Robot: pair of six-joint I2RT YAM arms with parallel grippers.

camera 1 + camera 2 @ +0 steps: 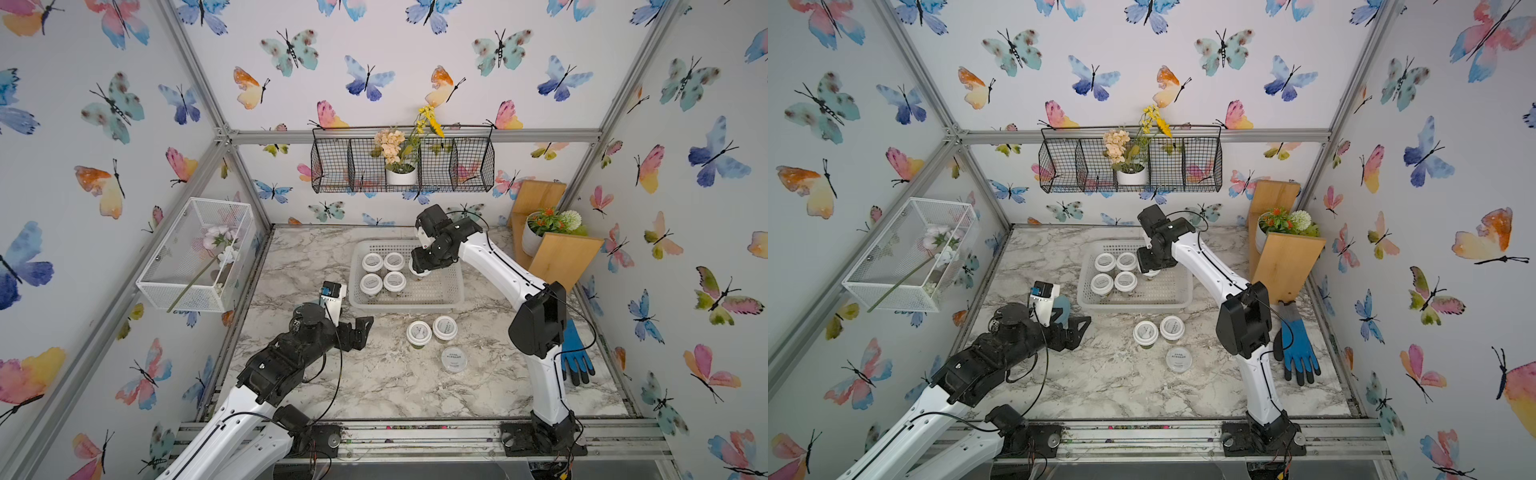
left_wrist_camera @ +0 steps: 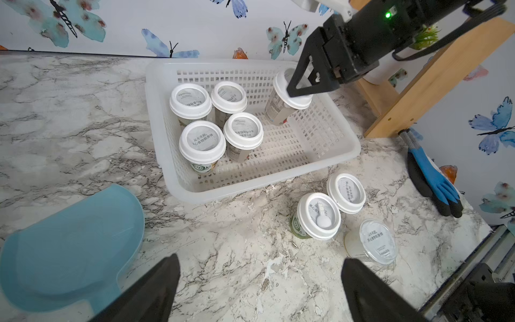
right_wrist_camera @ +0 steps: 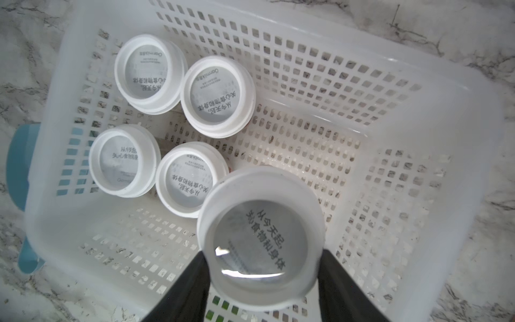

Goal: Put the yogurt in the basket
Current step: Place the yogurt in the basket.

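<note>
right gripper point(image 3: 262, 264): my jaws clamp a tilted yogurt cup point(image 3: 260, 237) at its lid, inside the basket point(image 3: 418, 83) | four cups point(image 3: 217, 96) stand just beside it | left gripper point(image 2: 259, 262): my jaws wide, empty, above the table point(image 2: 237, 251) | three cups point(image 2: 319, 216) ahead of it, outside the basket

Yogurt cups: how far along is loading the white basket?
Done: four white-lidded round yogurt cups stand in the shallow white perforated plastic basket. In hand: the right claw is shut on a fifth cup, tilted, inside the basket. Remaining: two white-lidded cups and one flat grey-lidded cup on the marble table; the left claw is open and empty.
</note>
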